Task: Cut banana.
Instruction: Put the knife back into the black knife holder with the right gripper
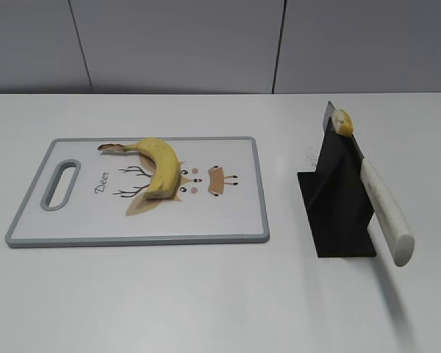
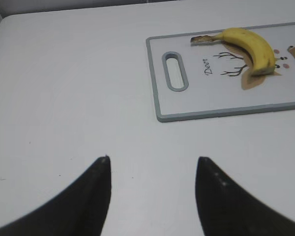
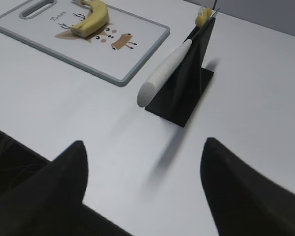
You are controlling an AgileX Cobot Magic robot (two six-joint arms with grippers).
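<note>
Bright, even light, soft faint shadows, no glare, all views fairly sharp.

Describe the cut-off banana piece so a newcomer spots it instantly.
Start at the white table and find the black knife stand right of the cutting board. A white-handled knife leans in it. The small yellow banana piece sits at the top against the blade, apart from the larger banana on the board.

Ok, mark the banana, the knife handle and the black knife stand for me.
banana (image 1: 162,163): exterior view, on the middle of its yellow curve.
knife handle (image 1: 386,212): exterior view, midway along the white grip.
black knife stand (image 3: 186,93): right wrist view, on its upright panel.
</note>
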